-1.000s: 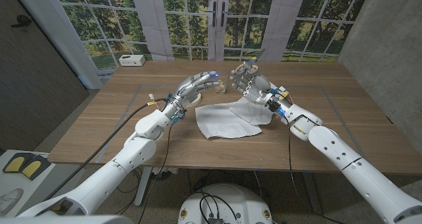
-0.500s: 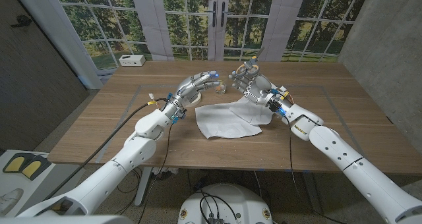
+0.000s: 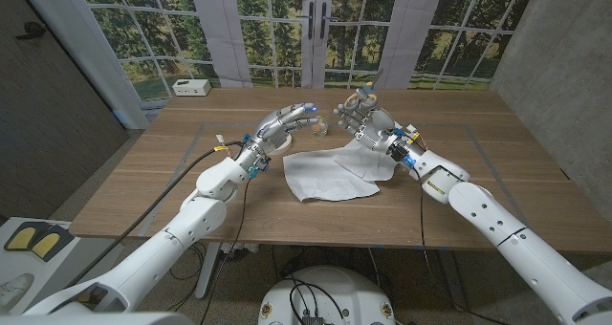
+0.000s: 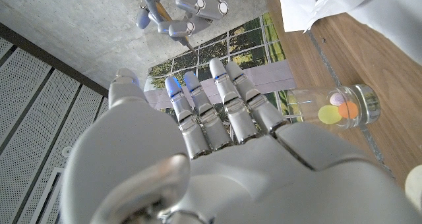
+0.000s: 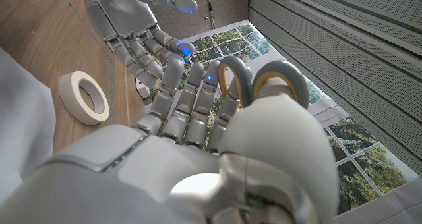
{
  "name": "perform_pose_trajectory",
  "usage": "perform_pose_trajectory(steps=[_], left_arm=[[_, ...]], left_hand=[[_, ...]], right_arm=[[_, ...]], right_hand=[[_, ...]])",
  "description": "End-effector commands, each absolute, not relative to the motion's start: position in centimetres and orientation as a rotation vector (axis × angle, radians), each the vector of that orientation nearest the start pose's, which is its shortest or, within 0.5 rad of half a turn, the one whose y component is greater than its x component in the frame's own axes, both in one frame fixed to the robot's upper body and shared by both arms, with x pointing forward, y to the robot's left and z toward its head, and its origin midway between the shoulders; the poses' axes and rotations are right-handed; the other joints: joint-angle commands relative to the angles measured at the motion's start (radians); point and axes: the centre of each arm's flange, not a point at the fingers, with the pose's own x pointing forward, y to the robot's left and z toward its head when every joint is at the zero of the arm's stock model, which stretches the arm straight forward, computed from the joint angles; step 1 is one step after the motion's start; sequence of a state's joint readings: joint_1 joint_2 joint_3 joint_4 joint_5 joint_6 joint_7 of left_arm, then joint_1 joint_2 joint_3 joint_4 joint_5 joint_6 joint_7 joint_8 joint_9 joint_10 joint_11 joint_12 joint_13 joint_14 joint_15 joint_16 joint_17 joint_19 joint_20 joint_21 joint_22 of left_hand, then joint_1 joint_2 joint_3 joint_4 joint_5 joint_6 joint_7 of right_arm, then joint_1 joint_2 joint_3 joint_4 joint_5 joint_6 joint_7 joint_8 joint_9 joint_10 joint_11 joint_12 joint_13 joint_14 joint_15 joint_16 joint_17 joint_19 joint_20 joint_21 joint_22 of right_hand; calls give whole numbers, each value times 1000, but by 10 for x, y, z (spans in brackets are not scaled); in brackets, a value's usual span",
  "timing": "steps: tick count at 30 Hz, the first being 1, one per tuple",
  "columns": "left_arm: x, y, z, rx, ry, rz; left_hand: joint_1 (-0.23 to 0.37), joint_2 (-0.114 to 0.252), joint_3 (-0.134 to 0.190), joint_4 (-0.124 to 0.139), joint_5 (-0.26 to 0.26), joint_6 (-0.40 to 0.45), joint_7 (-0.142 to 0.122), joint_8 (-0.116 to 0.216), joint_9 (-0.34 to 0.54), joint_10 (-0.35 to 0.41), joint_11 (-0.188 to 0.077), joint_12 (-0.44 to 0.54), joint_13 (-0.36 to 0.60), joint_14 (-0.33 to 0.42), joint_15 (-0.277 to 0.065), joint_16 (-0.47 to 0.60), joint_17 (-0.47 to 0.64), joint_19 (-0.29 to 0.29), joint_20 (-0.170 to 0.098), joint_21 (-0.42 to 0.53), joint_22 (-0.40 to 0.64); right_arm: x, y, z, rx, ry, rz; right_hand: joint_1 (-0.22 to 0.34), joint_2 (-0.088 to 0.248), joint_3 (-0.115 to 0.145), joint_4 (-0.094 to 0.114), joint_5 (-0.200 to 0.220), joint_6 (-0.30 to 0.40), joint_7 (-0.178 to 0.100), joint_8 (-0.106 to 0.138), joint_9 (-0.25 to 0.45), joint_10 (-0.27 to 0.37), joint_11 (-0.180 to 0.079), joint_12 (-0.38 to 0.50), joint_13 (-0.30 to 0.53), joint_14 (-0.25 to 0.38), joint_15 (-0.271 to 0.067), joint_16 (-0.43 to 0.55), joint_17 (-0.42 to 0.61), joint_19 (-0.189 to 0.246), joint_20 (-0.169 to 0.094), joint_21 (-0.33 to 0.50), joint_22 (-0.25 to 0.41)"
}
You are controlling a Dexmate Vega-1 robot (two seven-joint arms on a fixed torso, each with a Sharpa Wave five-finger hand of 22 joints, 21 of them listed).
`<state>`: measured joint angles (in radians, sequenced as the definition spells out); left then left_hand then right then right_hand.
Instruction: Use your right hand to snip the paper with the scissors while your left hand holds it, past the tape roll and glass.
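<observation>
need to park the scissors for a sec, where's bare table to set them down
Bare wood lies right of the paper, toward the table's right edge, and along the near edge in front of the paper. It is crowded behind the paper, where the glass, left hand and right hand with scissors meet.

Paper (image 3: pixel 333 174) lies on the wooden table (image 3: pixel 143 186), near the middle, closer to the front edge. Left hand (image 3: pixel 284 127) hangs above the paper's far left corner; right hand (image 3: pixel 365 121) above its far right corner, with the scissors (image 5: pixel 258 79) in its fingers (handle loops seen in the right wrist view). Glass (image 3: pixel 323 127) sits between the 2 hands, behind the paper. Tape roll (image 5: pixel 84 96) lies on the table beside the paper. Small box (image 3: pixel 191 88) at the far left corner.
</observation>
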<state>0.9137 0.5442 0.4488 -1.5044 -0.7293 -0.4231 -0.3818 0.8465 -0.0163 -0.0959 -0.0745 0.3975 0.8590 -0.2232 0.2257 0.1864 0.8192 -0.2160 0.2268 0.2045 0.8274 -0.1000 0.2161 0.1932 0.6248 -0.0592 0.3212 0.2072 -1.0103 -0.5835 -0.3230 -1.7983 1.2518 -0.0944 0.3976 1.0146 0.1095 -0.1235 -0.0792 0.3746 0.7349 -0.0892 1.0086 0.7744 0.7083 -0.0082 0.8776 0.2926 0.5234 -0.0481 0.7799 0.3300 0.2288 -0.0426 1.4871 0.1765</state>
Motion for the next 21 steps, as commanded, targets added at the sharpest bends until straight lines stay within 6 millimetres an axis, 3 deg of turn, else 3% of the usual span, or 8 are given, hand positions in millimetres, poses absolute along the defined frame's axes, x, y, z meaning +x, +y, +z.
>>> perform_pose_trajectory(steps=[1, 7, 9, 10, 14, 15, 20, 21], left_arm=[[587, 197, -18, 10, -765, -708], [590, 197, -16, 9, -767, -708], [590, 197, -16, 9, -766, -709], [590, 197, -16, 8, -765, -709], [591, 196, -16, 9, -764, -708], [591, 196, -16, 9, -764, -707], [590, 196, -15, 9, -767, -705], [590, 196, -16, 8, -767, -706]], left_hand=[[4, 8, -7, -1, 9, 11, 3, -3, 1, 6, 2, 1, 3, 13, -122, -3, 2, 1, -7, -7, 1], [4, 9, -10, 0, 9, 13, 3, -4, 1, 8, 2, 0, 3, 14, -122, -3, 2, 0, -6, -7, 1], [4, 9, -10, 0, 9, 14, 3, -5, 1, 9, 2, 0, 3, 14, -122, -3, 3, 1, -6, -7, 1], [4, 10, -10, 0, 9, 14, 3, -5, 1, 9, 2, 0, 3, 14, -122, -3, 3, 0, -6, -7, 1], [4, 10, -11, 0, 10, 14, 2, -5, 1, 9, 2, -1, 3, 15, -122, -3, 3, 0, -6, -7, 1], [4, 10, -11, 0, 10, 15, 2, -5, 1, 10, 2, -1, 3, 15, -122, -3, 3, 1, -6, -7, 1], [4, 12, -12, 1, 10, 15, 2, -6, 1, 10, 2, -1, 3, 17, -122, -3, 3, 1, -6, -7, 1], [4, 12, -12, 1, 10, 15, 2, -6, 1, 10, 2, -1, 3, 17, -122, -3, 4, 0, -5, -7, 1]], right_arm=[[549, -174, -3, 489, -426, 967], [552, -174, -1, 489, -434, 968], [552, -174, 0, 487, -436, 969], [553, -174, 0, 485, -437, 965], [553, -173, 0, 481, -440, 970], [553, -173, 0, 488, -443, 972], [551, -174, 0, 481, -451, 972], [551, -174, 0, 485, -455, 979]], right_hand=[[22, 29, 8, -10, -3, -34, -20, 199, 239, 202, -186, 80, 96, 55, -179, 6, 1, 12, -70, -9, 4], [15, 25, 10, -8, -10, -47, -35, 219, 250, 193, -179, 204, 268, 164, -178, 56, 28, 20, -80, -12, 8], [13, 21, 11, -10, -13, -64, -37, 225, 254, 176, -174, 306, 418, 177, -178, 78, 46, 24, -89, -6, 11], [1, 14, 6, -7, -16, -62, -32, 237, 265, 183, -172, 353, 481, 213, -176, 116, 74, 20, -92, -3, 13], [-4, 2, 3, -11, -19, -53, -34, 245, 257, 133, -164, 444, 643, 207, -173, 188, 140, 27, -92, 13, 17], [-19, 2, 1, -5, -17, -52, -32, 250, 256, 112, -162, 515, 768, 180, -174, 228, 172, 29, -91, 21, 17], [-48, -9, -11, 4, -19, -30, -17, 297, 304, 112, -169, 581, 879, 169, -172, 261, 180, 36, -87, 23, 13], [-54, -13, -15, 6, -18, -30, -13, 287, 287, 102, -173, 569, 868, 164, -172, 265, 181, 37, -87, 22, 12]])
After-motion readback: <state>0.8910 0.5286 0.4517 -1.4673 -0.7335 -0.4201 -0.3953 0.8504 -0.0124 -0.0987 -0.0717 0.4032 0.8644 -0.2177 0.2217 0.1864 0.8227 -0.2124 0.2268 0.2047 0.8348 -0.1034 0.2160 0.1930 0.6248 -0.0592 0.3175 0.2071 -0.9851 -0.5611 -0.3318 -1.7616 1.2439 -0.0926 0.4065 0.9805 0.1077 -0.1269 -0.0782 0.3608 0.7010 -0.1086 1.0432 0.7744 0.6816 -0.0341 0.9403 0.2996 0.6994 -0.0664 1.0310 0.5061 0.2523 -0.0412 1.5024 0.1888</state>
